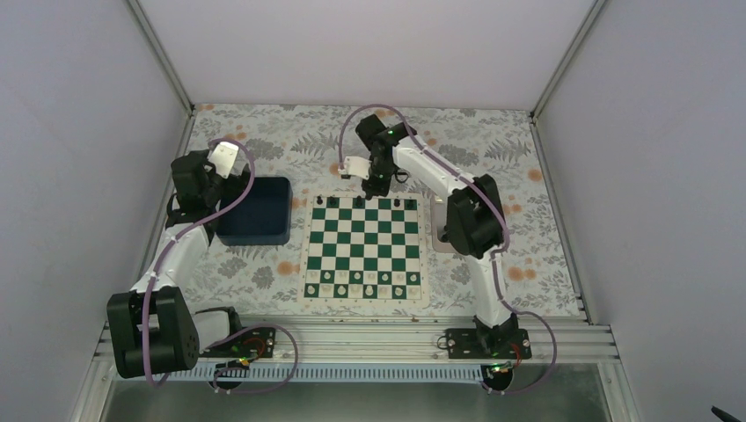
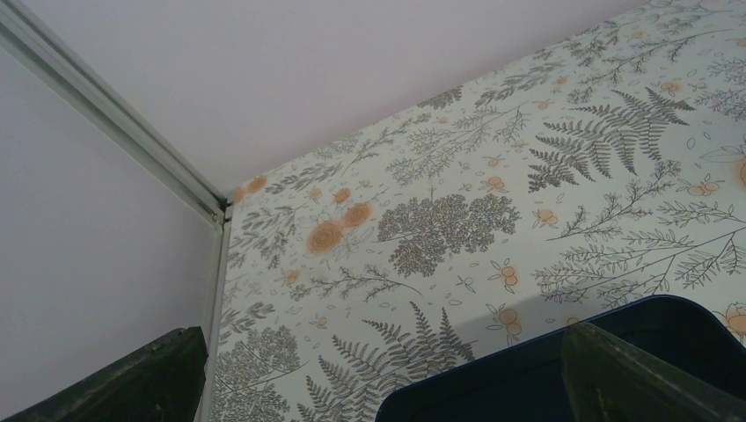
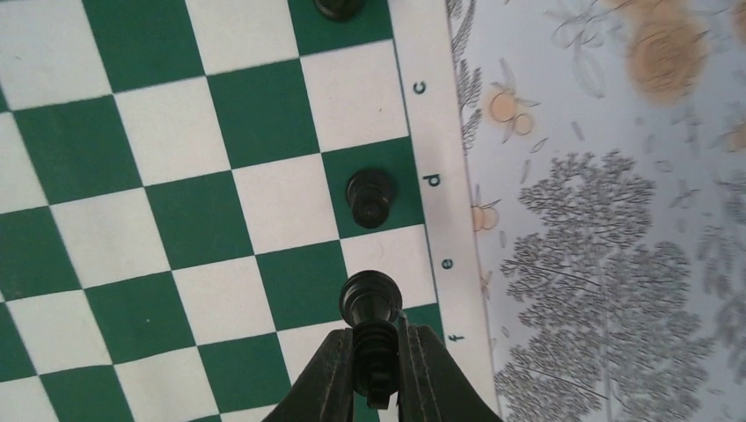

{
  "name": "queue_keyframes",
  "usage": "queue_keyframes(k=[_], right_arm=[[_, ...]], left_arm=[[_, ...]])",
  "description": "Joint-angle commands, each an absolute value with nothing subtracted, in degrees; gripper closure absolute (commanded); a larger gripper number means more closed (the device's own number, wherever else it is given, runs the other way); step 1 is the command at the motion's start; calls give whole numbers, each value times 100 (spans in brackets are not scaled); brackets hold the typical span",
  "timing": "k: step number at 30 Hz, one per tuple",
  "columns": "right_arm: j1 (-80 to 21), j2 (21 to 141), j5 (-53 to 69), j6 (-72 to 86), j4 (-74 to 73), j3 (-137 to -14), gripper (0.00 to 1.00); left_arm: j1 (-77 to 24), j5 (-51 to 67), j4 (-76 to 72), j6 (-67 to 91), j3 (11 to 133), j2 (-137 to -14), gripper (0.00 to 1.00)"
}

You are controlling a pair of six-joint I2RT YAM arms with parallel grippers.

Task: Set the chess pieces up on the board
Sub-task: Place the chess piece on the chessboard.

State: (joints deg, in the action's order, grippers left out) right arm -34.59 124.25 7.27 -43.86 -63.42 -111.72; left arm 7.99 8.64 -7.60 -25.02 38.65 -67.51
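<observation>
The job looks to be well under way. The flat green-and-white chessboard with a white border (image 1: 365, 251) lies in the middle of the floral-covered bench (image 1: 493, 149). Only about 5 small black chess pieces (image 1: 332, 202) stand along its far row, with gaps between them, and the row in front of that one is bare. Small cream pieces (image 1: 369, 278) sit along the near rows, too small to count. So most of the black set is left to place.

The right claw (image 3: 376, 341) is nearly closed, its 2 fingers pinching the stem of a black turned piece (image 3: 370, 299) from both sides. That piece hangs over the far edge row, between the printed letters e and f, just beside another black piece on the d square (image 3: 368, 198). Whether its base touches the board I cannot tell.

The left claw (image 2: 384, 343) is spread fully wide and holds nothing. It hovers over the rim of a dark blue plastic bin (image 2: 528, 378), well apart from the board.
</observation>
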Motion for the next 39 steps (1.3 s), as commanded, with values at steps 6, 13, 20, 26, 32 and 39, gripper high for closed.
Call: queue_keyframes(k=[6,13,20,26,32,39], right_arm=[[-3503,12841,477,-4298,-6190,-11132,91],[-3480,13053,455,-4357,-6074,-11164,91],[-3468,13208,462,-4394,-6057,-11193,91],[-3399,13231,475,-4404,-6004,-11162,91],[-3393,13237,492,-4443,-6113,-11135,90],[-3388,13094,442,-4438,-6100,-11122,90]], left_arm=[[826,1032,-809,-2444,3925,-6685,0],[821,1028,-800,-2443,3920,-6681,0],[826,1020,-809,-2452,3908,-6699,0],[822,1020,-820,-2460,3903,-6706,0],[826,1020,-815,-2461,3896,-6709,0],[826,1013,-817,-2461,3889,-6688,0]])
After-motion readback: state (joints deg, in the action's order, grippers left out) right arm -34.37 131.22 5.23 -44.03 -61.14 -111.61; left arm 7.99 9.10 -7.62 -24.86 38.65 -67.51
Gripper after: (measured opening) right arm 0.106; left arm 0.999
